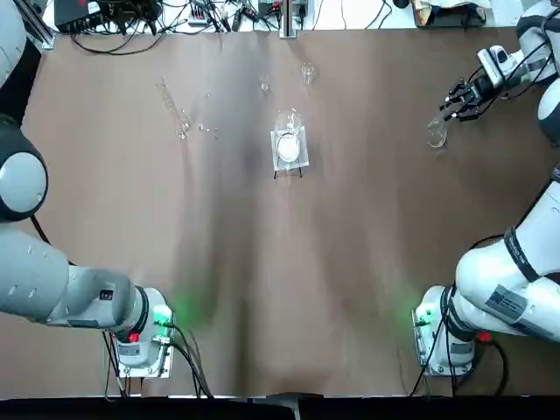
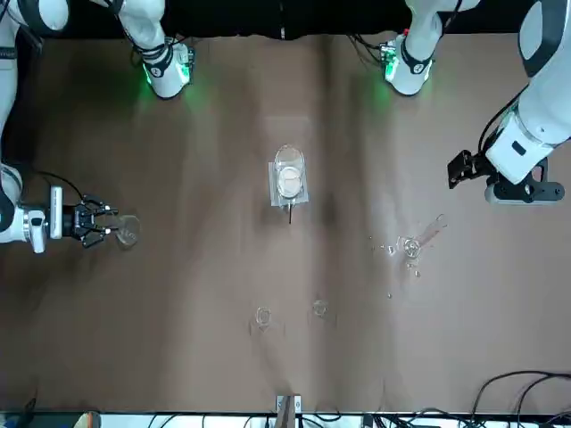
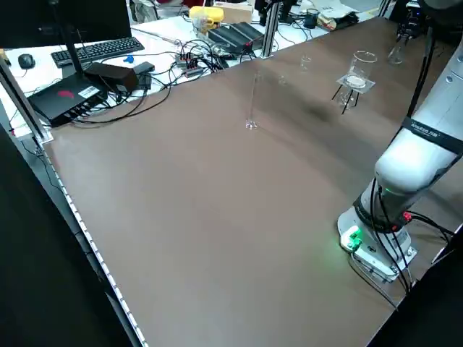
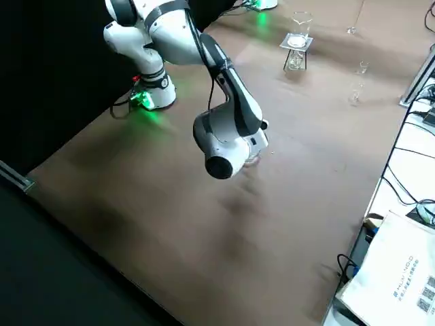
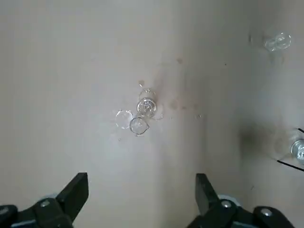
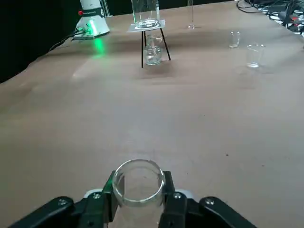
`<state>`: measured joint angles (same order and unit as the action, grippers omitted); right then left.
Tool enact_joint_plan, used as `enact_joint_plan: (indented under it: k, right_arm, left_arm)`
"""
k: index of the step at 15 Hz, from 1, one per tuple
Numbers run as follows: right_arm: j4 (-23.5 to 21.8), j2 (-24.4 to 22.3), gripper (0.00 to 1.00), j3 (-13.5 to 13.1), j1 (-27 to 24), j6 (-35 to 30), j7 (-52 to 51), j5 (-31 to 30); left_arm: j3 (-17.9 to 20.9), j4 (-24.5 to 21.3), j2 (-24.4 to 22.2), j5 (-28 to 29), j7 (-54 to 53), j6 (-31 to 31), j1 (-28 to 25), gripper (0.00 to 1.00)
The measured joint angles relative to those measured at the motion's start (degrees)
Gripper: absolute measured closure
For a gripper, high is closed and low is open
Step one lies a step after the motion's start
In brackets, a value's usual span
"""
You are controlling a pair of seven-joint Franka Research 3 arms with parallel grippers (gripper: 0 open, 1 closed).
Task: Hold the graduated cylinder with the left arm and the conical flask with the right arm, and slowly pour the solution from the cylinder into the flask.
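**Right gripper clasped the flask at the table's edge while the left hung open above the cylinder**

In the top view, the right arm's black two-finger gripper [image 1: 449, 108] sat in the upper right of the frame, its fingers closed around the neck of the small clear glass conical flask [image 1: 437, 133], which stood on the brown table [image 1: 262, 280]. The right wrist view showed the flask's round mouth [image 6: 138, 182] held between the two finger pads, one on each side of the rim. In the front view the same gripper [image 2: 105, 223] appeared at the left edge, the flask [image 2: 128, 231] just beyond its tips.

The long, thin clear glass graduated cylinder [image 1: 172, 107] stood in the upper left of the top view, well apart from the flask. In the left side view it rose upright as a faint tube [image 3: 253, 101] near the upper middle of the frame. The left wrist view looked straight down on it [image 5: 146, 107], near the frame's centre, with small spots of light just beside its foot. The left arm's dark gripper [image 5: 141, 192] hung above, fingers spread wide and holding nothing.

A wider clear glass beaker on a white square plate with thin black legs [image 1: 289, 144] stood at the upper centre of the top view, between the two vessels. Two small clear glass cups [image 2: 262, 316] stood in the lower middle of the front view.
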<state>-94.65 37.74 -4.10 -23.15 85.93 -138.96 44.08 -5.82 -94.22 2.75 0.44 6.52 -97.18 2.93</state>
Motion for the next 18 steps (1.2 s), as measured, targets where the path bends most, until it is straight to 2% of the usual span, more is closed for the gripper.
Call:
enact_joint_plan:
  k: [8, 14, 15, 18]
  right_arm:
    - [-0.08, 0.85, 0.59, 0.03, 0.0, 1.23, -2.42, 0.59]
    - [-0.07, 0.84, 0.06, 0.4, 0.0, 0.84, -2.62, 0.73]
    - [-0.04, 0.84, 0.0, 0.39, -0.02, 0.69, -2.6, 0.77]
    - [0.26, 0.83, 0.0, 0.35, -0.15, -1.37, -1.61, 1.69]
  left_arm:
    - [0.15, 0.04, -0.06, -0.01, 0.26, -1.85, -0.1, 0.0]
    - [0.15, -0.03, -0.06, -0.01, 0.18, -1.64, -0.09, 0.0]
    - [0.15, -0.05, -0.06, -0.01, 0.18, -1.61, -0.1, 0.0]
    - [0.15, -0.17, -0.06, -0.01, 0.17, -1.53, -0.1, 0.0]
